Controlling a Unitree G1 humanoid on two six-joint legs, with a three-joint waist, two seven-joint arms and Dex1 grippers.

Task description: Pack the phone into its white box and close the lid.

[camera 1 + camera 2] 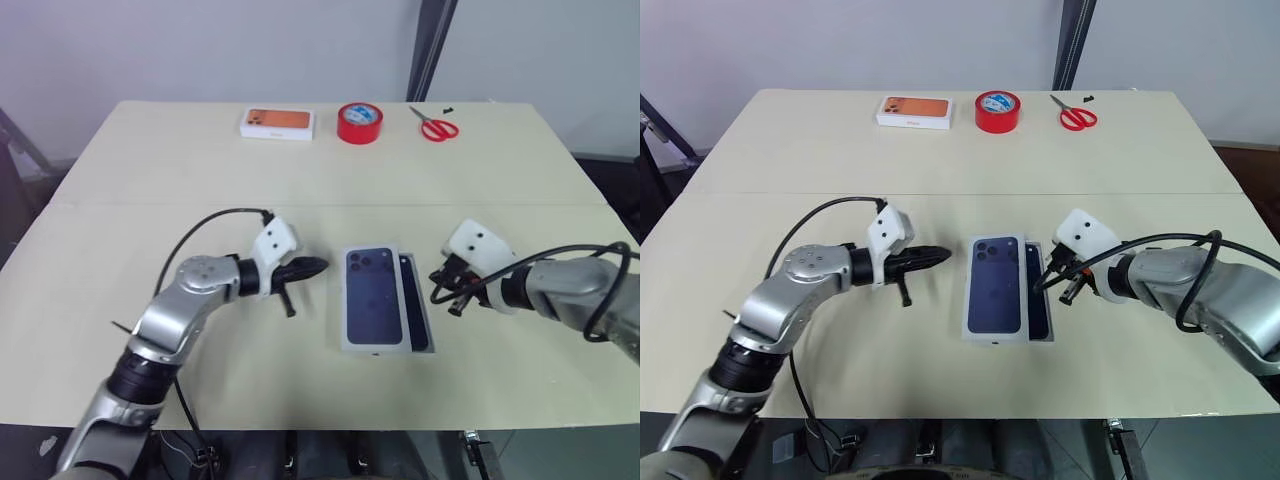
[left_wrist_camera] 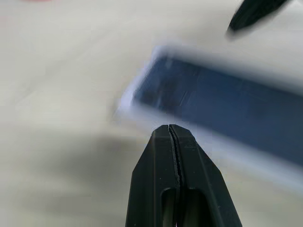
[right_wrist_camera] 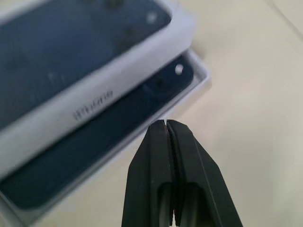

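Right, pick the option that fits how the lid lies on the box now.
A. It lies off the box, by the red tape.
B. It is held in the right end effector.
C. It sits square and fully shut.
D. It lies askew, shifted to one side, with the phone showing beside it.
D: the lid lies shifted over the white box, leaving a strip of the phone uncovered along its right edge.

A pale beige table [image 1: 200,180] carries everything. Along its far edge lie a white box printed with an orange phone [image 1: 278,123], a red tape roll [image 1: 360,123] and red scissors [image 1: 435,127], with a small black bit [image 1: 449,108] beside them. Nearer the front edge sits the white box [image 1: 1045,300], the lid [image 1: 995,288] lying askew across it.
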